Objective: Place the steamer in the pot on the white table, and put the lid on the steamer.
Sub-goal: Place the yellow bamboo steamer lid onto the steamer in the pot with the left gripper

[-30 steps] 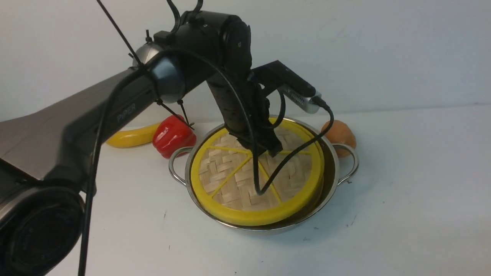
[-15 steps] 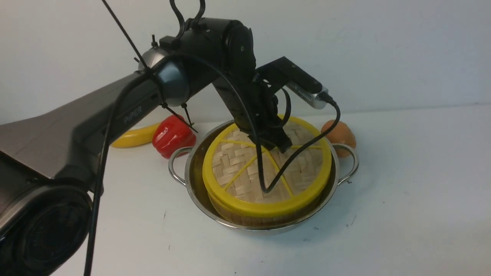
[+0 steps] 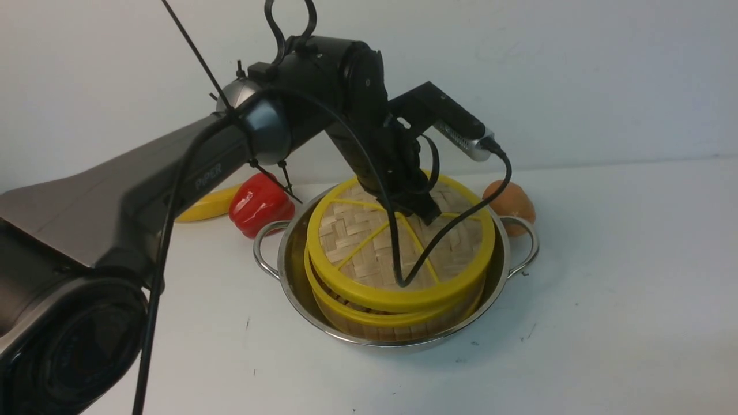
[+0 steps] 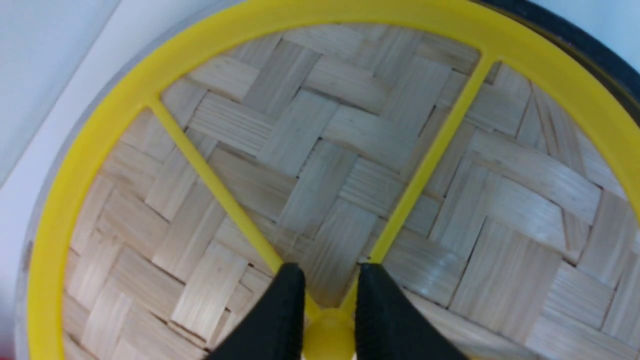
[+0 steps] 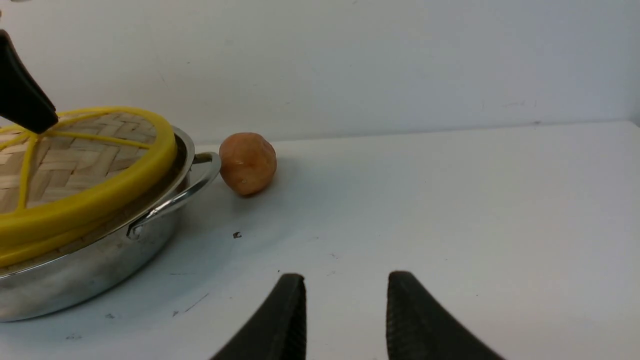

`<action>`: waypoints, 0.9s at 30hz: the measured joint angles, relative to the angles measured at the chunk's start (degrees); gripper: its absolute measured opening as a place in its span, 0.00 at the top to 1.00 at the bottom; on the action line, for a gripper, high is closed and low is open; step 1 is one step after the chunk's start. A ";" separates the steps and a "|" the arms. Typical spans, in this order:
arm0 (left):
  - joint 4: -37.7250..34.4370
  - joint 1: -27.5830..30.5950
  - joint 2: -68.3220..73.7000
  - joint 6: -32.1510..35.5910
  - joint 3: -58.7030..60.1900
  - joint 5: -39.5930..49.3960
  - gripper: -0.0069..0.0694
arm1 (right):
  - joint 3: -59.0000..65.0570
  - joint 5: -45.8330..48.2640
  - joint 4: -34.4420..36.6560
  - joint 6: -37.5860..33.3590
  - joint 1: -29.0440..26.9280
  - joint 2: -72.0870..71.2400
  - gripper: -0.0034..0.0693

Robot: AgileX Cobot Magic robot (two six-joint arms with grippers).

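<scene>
A robotics lab bench: bare white table [image 3: 622, 276], blank wall [image 3: 576, 69] (and a cabled arm [image 3: 173, 173]).

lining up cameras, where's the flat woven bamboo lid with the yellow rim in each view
Front view: centre, flat woven yellow-rimmed bamboo lid over the shiny steel pot.
Left wrist view: lid fills almost the whole picture.
Right wrist view: lid cut by the frame edge, near the orange-brown round fruit.
Shared landmark: left gripper pinching the lid's yellow knob.

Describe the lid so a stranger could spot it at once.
On the white table sits a shiny steel pot holding the steamer. The lid is the flat woven disc above it; unlike the slatted steamer below, it has yellow spokes meeting at its centre.
</scene>
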 joint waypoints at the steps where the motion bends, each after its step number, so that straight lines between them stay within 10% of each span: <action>1: 0.23 0.00 0.00 -0.24 0.00 0.07 0.73 | 0.00 0.00 0.00 0.00 0.00 0.00 0.62; 27: 1.82 0.00 0.62 -1.97 -0.58 4.19 0.73 | 0.00 0.00 0.00 0.04 0.00 0.00 0.62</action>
